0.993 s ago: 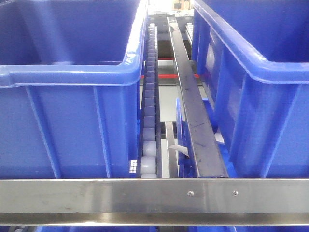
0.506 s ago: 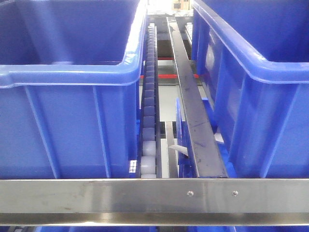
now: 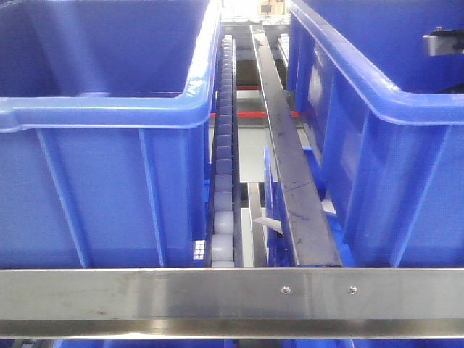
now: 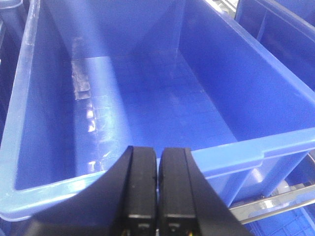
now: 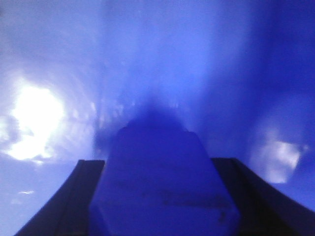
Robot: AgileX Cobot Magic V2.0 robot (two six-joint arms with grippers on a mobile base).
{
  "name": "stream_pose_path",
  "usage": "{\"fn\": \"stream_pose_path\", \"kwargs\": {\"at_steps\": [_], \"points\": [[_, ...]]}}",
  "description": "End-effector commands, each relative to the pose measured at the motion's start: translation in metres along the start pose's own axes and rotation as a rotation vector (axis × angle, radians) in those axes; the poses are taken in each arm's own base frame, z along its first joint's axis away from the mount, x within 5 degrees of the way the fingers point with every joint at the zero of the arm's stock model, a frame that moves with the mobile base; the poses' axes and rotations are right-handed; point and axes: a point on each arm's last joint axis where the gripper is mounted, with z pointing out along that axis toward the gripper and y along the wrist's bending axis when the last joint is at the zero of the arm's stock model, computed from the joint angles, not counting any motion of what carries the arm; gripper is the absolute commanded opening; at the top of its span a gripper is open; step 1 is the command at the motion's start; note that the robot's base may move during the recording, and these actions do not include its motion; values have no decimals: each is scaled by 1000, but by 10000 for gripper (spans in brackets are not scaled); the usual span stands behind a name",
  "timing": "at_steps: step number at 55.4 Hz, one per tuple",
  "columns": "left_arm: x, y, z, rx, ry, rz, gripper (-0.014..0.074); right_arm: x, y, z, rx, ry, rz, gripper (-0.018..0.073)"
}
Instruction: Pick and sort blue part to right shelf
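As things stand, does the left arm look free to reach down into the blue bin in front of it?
Probably yes. The left hand, fingers pressed together and holding nothing, hovers above the near rim of the blue bin. The bin is open-topped and looks empty, with nothing between them.

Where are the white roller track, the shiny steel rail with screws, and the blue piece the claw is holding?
White roller track [image 3: 223, 225]: front view, a pale roller.
Brushed-steel front rail [image 3: 145, 293]: front view, bare face.
Blue part [image 5: 160, 184]: right wrist view, its middle, between the dark fingers.
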Motion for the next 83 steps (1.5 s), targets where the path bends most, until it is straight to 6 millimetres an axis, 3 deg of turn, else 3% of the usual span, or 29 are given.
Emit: {"fn": "stream_pose_path", "kwargs": {"at_steps": [1,4,11,19,25,31,40,50,69,83], "points": [[-14,-1,-2,4,-94,-16,124,-15,-3,-29,13,-123,-5,555],[-14,-1,-2,4,-89,-16,124,-15,-3,-34,13,-132,-4,643],[-13,-1,-2,7,-74,-47,124,-15,-2,-53,17,-177,-5,613],[-10,1,-4,-8,-32,-83,124,-11,-1,-98,25,-269,-8,605],[-7,2,-13,-31,-53,-56,124,-1,1,-135,30,-328,-11,515],[-2,7,-30,-93,-107,-1,124,16,4,-169,38,-403,-13,328],[10,14,-54,-172,-153,5,124,59,9,-202,48,-499,-15,46],[10,14,-51,-177,-115,5,124,123,16,-215,60,-614,-17,58],[5,14,-52,-168,-176,11,124,246,28,-220,87,-895,-22,58],[5,14,-52,-169,-168,10,124,290,34,-236,85,-1140,-16,58]]}}
